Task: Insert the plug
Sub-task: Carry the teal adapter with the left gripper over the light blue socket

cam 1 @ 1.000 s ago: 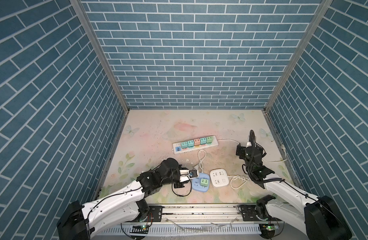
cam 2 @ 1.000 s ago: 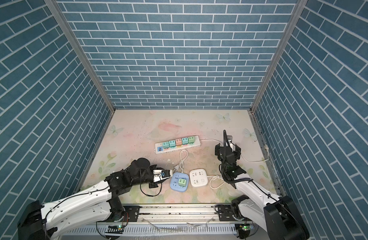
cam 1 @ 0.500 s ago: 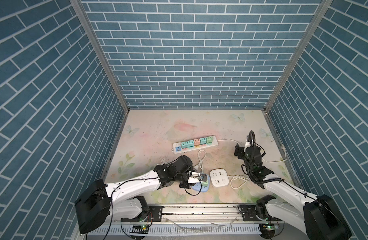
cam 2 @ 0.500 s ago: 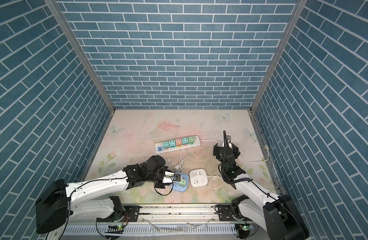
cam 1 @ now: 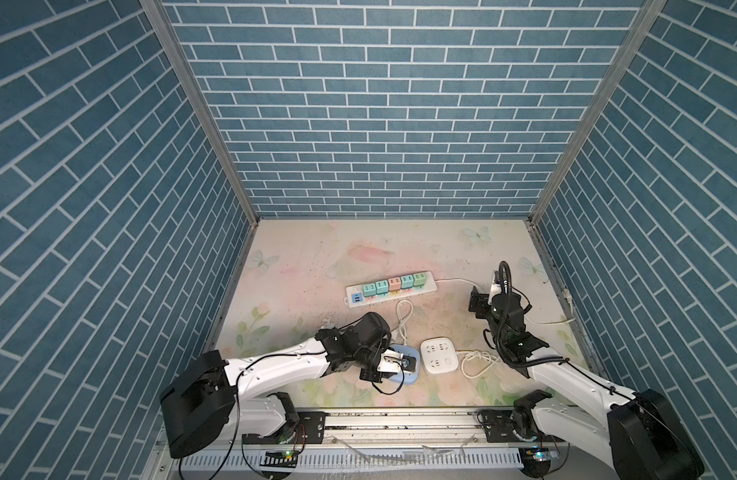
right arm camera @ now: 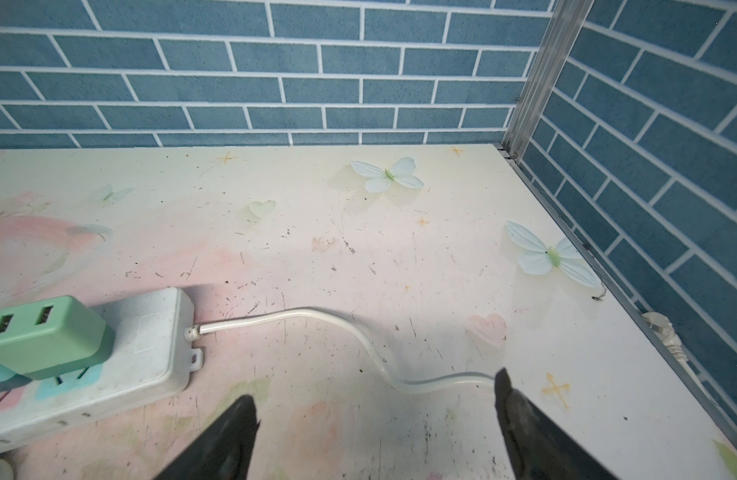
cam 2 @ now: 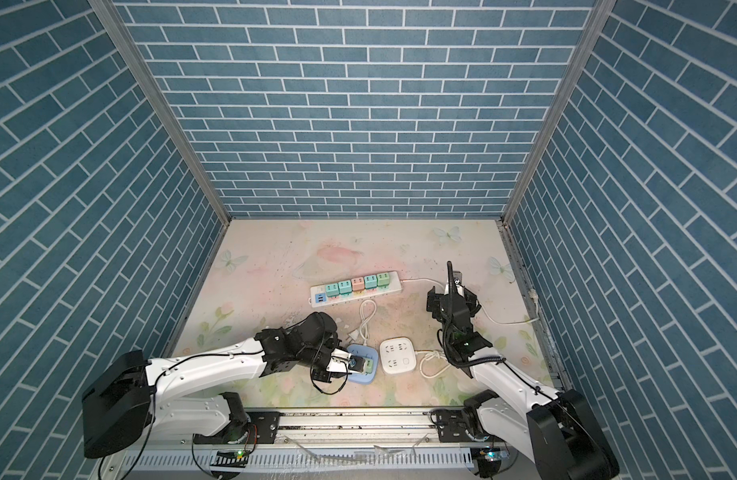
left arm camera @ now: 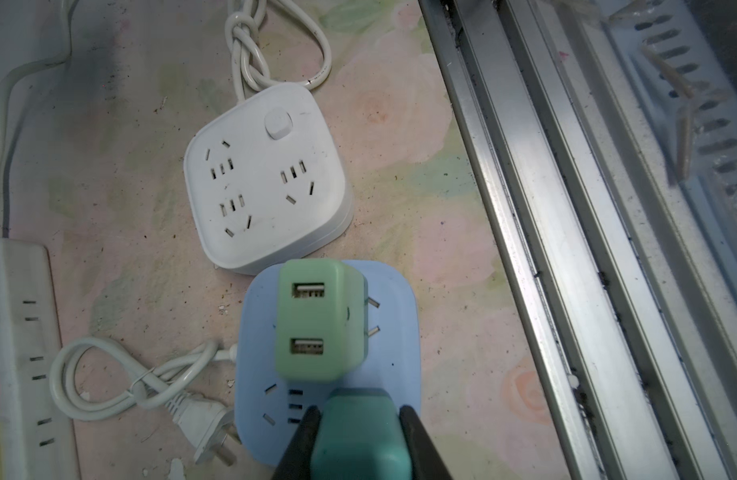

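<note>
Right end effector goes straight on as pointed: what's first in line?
Likely the white cord of the power strip, crossing the tabletop just ahead of the open right end effector; depth is unclear.

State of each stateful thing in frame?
left hand, shut on teal plug
teal plug, held over blue socket block, not inserted
green charger, seated on blue socket block
right hand, open, empty
white socket block, all sockets empty
power strip, five chargers plugged in
loose plug, unplugged

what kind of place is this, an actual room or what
Probably a robot test booth, not a real room: brick-print panels wall in a small floral tabletop, a metal rail runs along its front edge, and a power strip lies out.
</note>
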Tool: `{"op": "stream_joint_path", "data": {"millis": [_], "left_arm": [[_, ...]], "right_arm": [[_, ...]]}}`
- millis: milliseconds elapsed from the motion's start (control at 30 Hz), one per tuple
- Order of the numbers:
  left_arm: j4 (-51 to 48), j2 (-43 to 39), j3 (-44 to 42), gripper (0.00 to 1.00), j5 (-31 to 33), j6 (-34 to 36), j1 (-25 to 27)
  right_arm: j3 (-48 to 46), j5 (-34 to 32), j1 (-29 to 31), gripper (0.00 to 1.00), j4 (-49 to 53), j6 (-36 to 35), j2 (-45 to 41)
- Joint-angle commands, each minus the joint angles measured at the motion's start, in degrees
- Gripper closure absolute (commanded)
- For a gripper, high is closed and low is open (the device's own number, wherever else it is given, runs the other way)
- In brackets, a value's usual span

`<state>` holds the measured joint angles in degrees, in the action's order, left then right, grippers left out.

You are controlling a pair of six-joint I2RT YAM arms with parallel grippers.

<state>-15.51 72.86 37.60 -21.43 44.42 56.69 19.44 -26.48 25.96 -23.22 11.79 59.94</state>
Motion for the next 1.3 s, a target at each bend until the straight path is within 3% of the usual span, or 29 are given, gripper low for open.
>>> {"op": "stream_joint_path", "data": {"millis": [0,933,1267], "left_arm": [[-0.74,1.46,2.12,1.00,-0.37,0.54,0.42],[-6.55,8.58,7.05,1.00,-0.73,0.09,0.14],[-1.30,13.67,5.92,1.00,-4.63,-1.95,-1.83]], "right_arm": [[-0.68,0.45,-0.12,0.09,-1.28,1.74,0.00],[-1.14,0.91,-0.12,0.09,-1.25,1.74,-0.68],[-1.20,1.13,-0.12,0.09,-1.30,1.74,-0.84]]}}
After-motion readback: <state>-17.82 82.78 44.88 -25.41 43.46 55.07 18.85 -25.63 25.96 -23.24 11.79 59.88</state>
